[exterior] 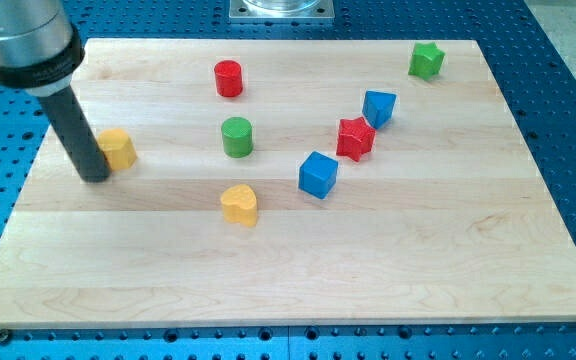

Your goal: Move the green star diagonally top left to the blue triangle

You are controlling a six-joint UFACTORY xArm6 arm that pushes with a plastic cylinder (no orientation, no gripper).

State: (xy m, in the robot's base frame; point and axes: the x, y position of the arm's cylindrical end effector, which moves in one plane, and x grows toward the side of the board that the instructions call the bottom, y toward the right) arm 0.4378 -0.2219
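Nearest me, toward the view's bottom, sits the yellow heart (239,204), then the blue cube (318,174) just to its upper right. Farther up come the green cylinder (236,136) and the red star (355,138), with the blue triangle (379,107) touching or nearly touching that star's upper right. My tip (96,177) rests at the view's left, right beside the yellow hexagon (118,148); being a bare rod, it holds nothing. The red cylinder (228,78) lies beyond. Farthest, at the top right corner, stands the green star (426,60), well apart from my tip, far across the wooden board (468,260) to the right and up
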